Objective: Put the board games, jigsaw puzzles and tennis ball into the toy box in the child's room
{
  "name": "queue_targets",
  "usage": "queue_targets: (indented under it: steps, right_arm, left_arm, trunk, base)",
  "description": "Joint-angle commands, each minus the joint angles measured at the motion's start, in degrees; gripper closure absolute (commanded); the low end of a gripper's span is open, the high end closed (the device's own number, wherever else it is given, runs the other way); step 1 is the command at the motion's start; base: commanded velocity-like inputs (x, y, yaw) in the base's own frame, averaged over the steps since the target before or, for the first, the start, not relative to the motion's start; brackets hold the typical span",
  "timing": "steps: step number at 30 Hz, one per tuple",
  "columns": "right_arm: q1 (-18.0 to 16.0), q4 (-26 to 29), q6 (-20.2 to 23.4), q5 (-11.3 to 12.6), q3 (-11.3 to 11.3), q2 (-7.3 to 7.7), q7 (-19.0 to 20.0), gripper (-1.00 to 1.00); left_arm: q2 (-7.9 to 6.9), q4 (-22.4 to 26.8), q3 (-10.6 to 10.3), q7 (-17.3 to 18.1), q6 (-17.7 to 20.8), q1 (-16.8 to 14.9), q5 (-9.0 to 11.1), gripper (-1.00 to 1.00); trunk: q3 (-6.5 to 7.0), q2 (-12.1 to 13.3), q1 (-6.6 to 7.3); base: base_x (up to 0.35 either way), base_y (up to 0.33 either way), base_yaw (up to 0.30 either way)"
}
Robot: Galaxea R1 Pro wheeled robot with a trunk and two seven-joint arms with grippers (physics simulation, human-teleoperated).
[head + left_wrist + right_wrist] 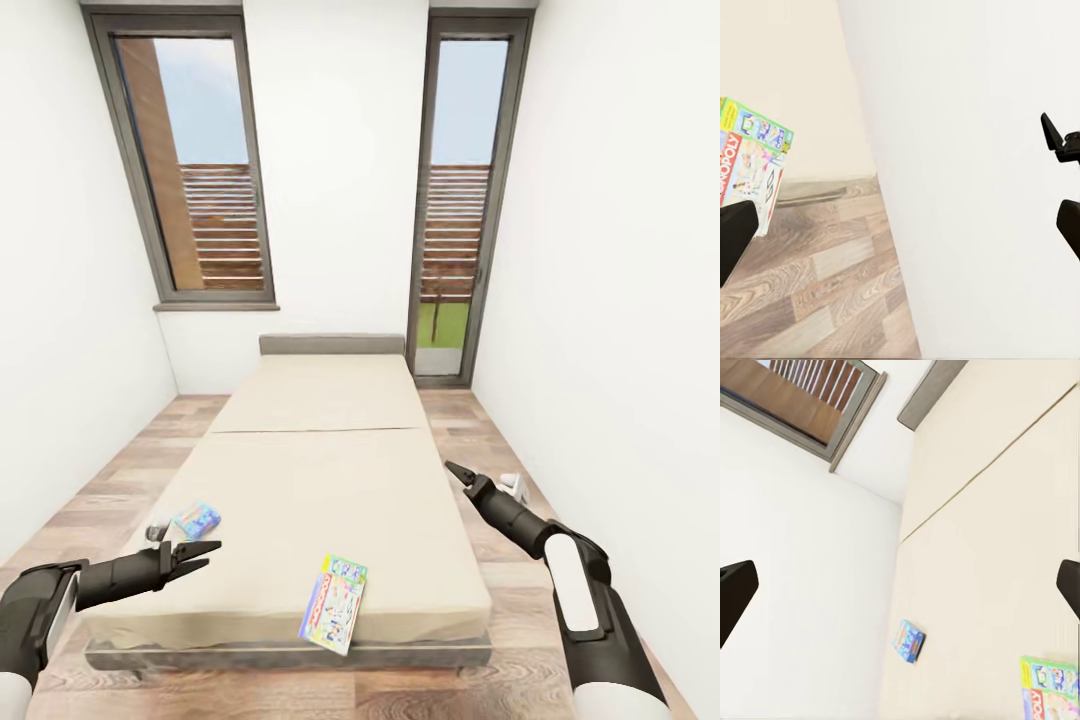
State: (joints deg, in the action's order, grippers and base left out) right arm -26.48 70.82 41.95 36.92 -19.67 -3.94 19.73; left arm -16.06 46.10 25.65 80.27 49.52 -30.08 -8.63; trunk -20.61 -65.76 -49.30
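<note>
I see my left claw at the lower left of the head view, fingers a little apart and empty, just below the light-blue board game lying on the bed near its left edge. The Monopoly box sits lower centre, its long axis running toward the foot edge, between both arms. My right claw hangs empty off the bed's right side, its opening hard to judge, so I reckon the left arm is nearer.
</note>
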Motion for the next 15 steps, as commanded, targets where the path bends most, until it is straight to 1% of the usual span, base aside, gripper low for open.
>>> queue_targets:
  steps: [1, 8, 10, 15]
  right_arm:
    - [-0.1, 0.0, 0.4, 0.0, -0.2, -0.1, 0.2, -1.0]
    - [-0.1, 0.0, 0.4, 0.0, -0.1, -0.21, 0.2, -1.0]
    - [-0.1, 0.0, 0.4, 0.0, -0.1, -0.2, 0.2, -1.0]
    - [-0.1, -0.1, 0.4, 0.0, -0.1, 0.01, 0.2, -1.0]
  left_arm:
    - [0.05, 0.0, 0.2, 0.4, 0.2, -0.1, -0.6, -1.0]
    - [0.47, 0.0, 0.2, 0.2, -0.5, -0.1, -0.6, -1.0]
    - [0.6, 0.0, 0.2, 0.2, -0.5, -0.1, -0.6, -1.0]
    - [0.8, 0.0, 0.1, 0.2, -0.6, -0.1, -0.6, -1.0]
  trunk:
    - [-0.25, -0.5, -0.2]
    - [-1.51, -3.3, -1.74]
    - [-1.87, -4.1, -2.18]
    - [-2.77, -6.1, -3.27]
  base:
    - [-0.282, 0.0, 0.0]
    - [-0.248, 0.0, 0.0]
    - [-0.111, 0.0, 0.0]
    - [-0.034, 0.0, 0.0]
